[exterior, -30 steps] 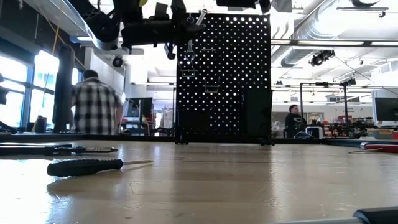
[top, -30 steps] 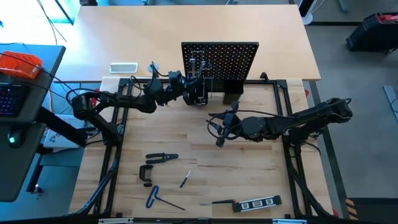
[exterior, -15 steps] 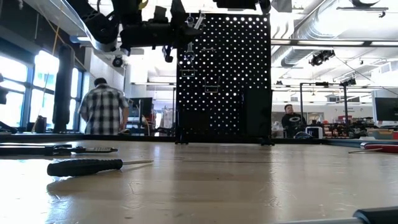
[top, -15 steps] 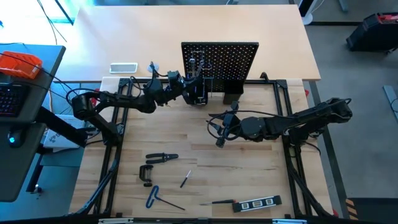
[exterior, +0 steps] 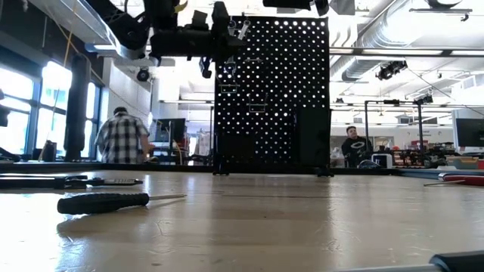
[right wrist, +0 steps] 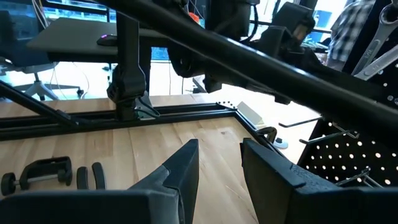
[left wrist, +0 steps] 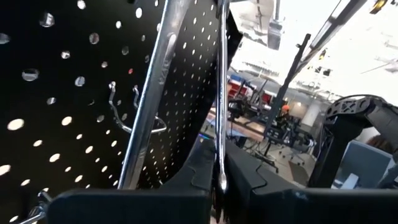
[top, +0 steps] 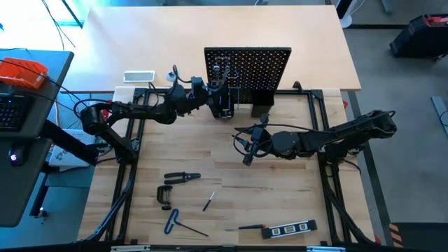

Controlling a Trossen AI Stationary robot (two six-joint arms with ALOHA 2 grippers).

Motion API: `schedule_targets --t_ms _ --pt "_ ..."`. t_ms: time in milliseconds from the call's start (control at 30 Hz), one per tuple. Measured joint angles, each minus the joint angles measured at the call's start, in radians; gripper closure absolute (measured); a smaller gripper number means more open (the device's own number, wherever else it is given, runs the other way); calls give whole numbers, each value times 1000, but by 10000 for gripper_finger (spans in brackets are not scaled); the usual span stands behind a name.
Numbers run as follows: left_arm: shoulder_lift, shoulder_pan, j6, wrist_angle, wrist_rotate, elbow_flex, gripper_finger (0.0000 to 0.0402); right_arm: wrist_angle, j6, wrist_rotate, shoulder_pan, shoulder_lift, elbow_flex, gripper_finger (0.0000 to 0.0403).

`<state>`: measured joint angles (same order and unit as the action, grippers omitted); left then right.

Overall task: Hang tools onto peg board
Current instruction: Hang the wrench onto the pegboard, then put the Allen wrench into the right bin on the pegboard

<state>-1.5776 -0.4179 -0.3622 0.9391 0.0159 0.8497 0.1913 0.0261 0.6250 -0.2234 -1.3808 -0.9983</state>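
While my left arm reaches across the table's far left side, its left gripper [top: 212, 100] sits right up against the peg board [top: 259, 64], which stands upright at the middle of the far edge so that tools can hang from its face. From the left wrist view, the fingers are clenched on the lower end of a thin silver wrench [left wrist: 220, 99], held nearly vertical and close against the perforated panel; I judge it is held that way so its upper end can catch on a hook. A second, broader silver wrench [left wrist: 151, 99] already hangs beside it on a wire hook [left wrist: 127, 121], tilted slightly. From the table-level camera, both show as pale shapes high on the board's left side, next to the dark arm. My right gripper [top: 246, 157] waits near the middle of the table, well apart from the board, its fingers [right wrist: 180, 168] parted and empty, pointing toward the table's left side, away from the tools not yet hung. Those lie flat on the near part of the table, spread out so each can be picked singly: black-handled pliers [top: 182, 178], a black C-clamp [top: 164, 196], a blue-handled hex key [top: 175, 222], a small screwdriver [top: 208, 202], a second screwdriver [top: 248, 227] and, just beside it, a black marked level [top: 290, 228]. Black holder boxes [top: 261, 103] stand at the board's foot. A person in a checked shirt [exterior: 123, 140] stands in the room behind.
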Motion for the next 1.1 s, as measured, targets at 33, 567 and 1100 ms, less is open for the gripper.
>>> schedule_targets --t_ms 33,567,1100 --pt "0 0 1 -8 0 6 385 0 0 0 0 0 0 285" --pt "0 13 -30 -93 -73 16 271 -22 0 0 -28 0 0 285" --pt "163 121 144 -508 -102 16 257 -159 -81 0 -83 0 0 285"
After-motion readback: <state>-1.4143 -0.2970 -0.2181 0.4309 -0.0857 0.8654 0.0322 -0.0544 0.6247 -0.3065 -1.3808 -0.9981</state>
